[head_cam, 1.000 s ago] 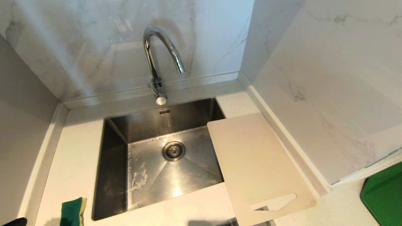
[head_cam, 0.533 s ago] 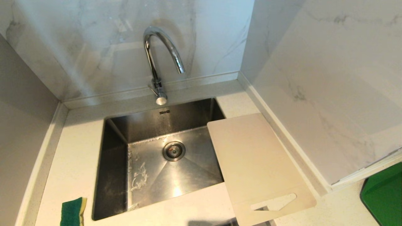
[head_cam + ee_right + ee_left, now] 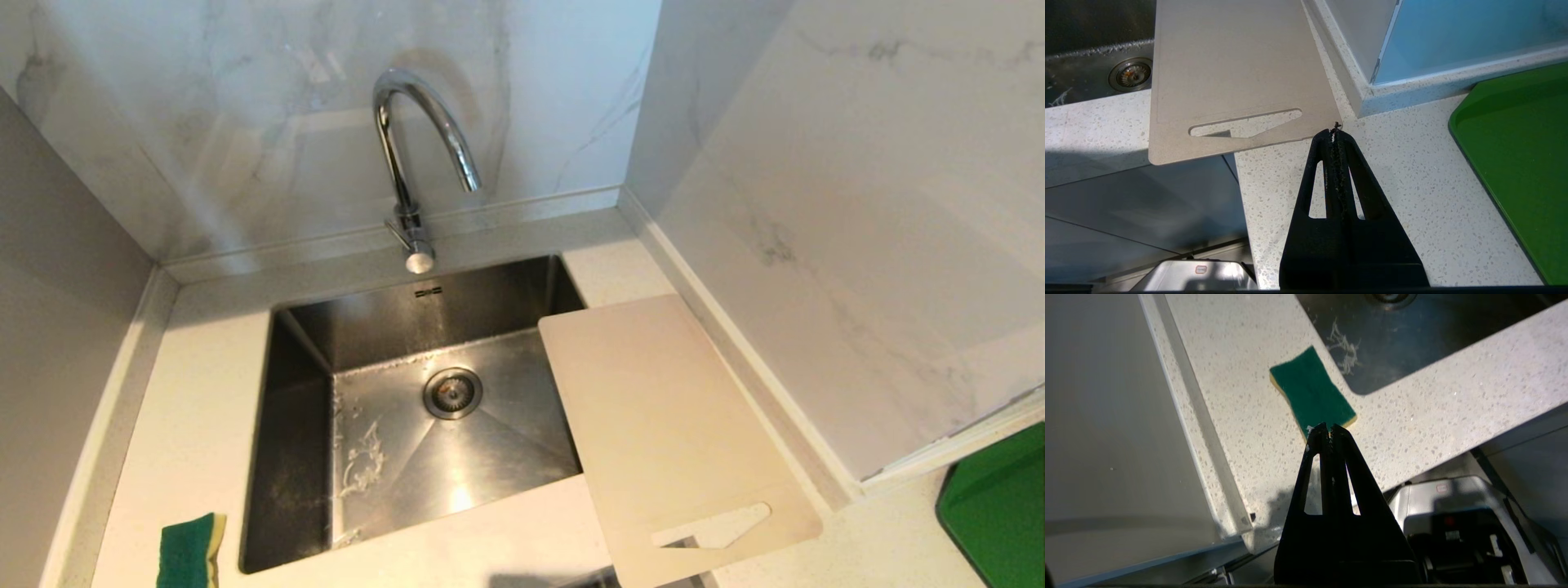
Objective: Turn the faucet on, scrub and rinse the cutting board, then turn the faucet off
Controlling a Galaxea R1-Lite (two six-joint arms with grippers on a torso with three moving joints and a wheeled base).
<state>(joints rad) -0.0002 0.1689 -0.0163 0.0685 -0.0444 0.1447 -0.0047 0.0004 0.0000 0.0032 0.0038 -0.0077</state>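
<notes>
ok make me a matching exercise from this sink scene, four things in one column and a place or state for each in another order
Things:
1. cutting board
2. sponge
3. faucet
4. left gripper

Places or states:
A. on the counter left of the sink
B. shut, holding nothing
C. behind the sink, no water running
D. on the counter to the right, one edge over the sink

Pairs: 1-D, 2-A, 3-C, 4-B
</notes>
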